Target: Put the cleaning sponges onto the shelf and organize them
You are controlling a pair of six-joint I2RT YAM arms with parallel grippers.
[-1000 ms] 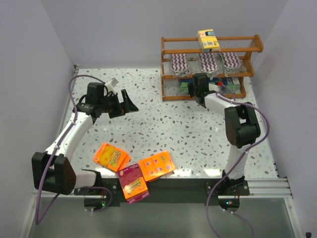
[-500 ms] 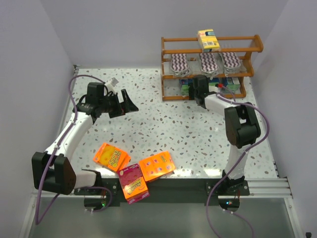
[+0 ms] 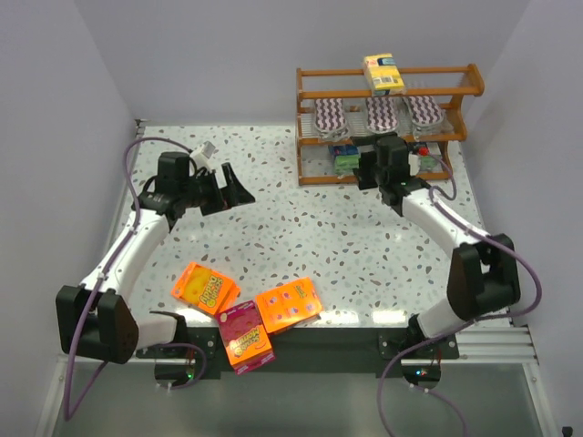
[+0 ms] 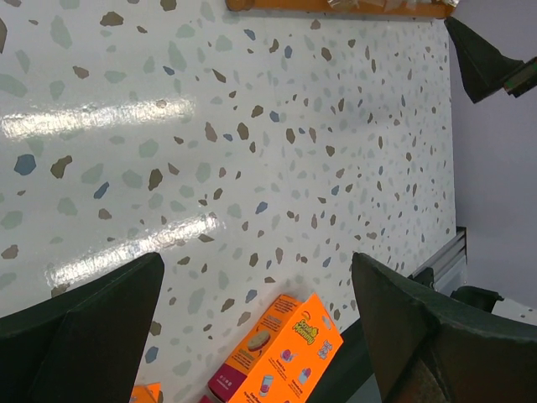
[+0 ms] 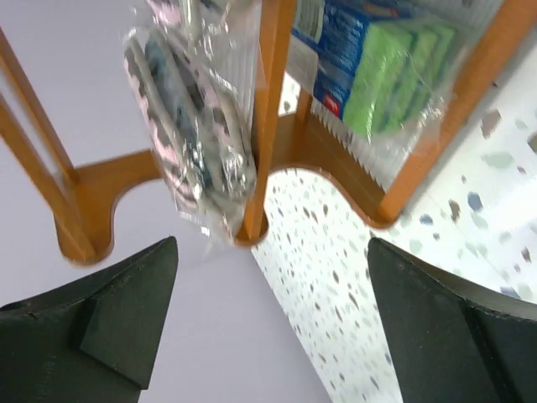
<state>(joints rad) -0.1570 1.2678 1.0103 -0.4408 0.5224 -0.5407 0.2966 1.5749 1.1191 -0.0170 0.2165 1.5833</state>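
Evidently sorted one kind per tier — blue-and-green sponge packs (image 5: pixel 382 63) low on the shelf (image 3: pixel 428 71), zigzag pads (image 3: pixel 331 116) midway, yellow block (image 3: pixel 383 75) on top; right end effector (image 5: pixel 270 243) gapes empty just before it, left end effector (image 4: pixel 258 260) likewise open, orange packs (image 3: pixel 205 287) waiting on the worktop (image 3: pixel 319 228).

No word, brand or number could be read for certain in any view. The orange box (image 4: pixel 285 357) seen from the left wrist carried a yellow logo and small pictures. The flat orange pack (image 3: pixel 205 287) and the magenta box (image 3: pixel 246 335) in the top view bore similar yellow marks, all too small to make out. The yellow block (image 3: pixel 383 74) on the top tier of the shelf (image 3: pixel 474 80) had a blue label, and the blue-and-green pack (image 5: pixel 369 59) showed white and red print on its blue wrapper, both blurred beyond reading.
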